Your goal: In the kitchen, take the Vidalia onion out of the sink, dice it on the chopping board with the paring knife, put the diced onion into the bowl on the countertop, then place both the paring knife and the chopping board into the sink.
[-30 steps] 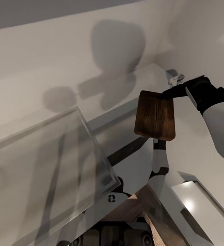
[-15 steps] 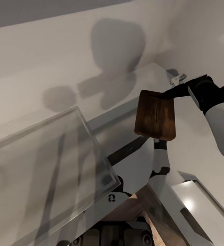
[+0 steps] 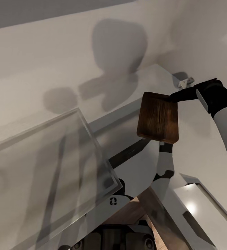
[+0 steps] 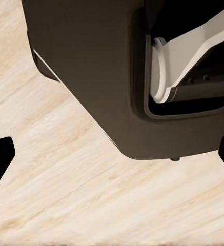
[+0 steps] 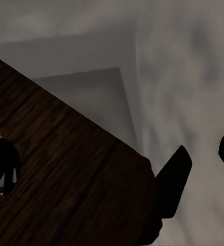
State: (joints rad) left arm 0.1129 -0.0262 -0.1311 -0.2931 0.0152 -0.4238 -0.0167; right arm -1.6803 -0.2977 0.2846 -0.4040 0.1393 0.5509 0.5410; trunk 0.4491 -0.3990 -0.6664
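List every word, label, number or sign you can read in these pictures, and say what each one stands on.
No readable words or numbers.
One mark: a small dark logo-like symbol on the robot's white trunk, too small to read as letters.
The chopping board, held by the right gripper, bears no text.

The right gripper (image 3: 173,97) meets the board (image 3: 158,117) at its upper corner, the jaws too dark to make out there. In the right wrist view the board (image 5: 65,174) is cut off by the picture's edge. The left gripper's fingers (image 4: 0,159) show only as dark tips at the edges.
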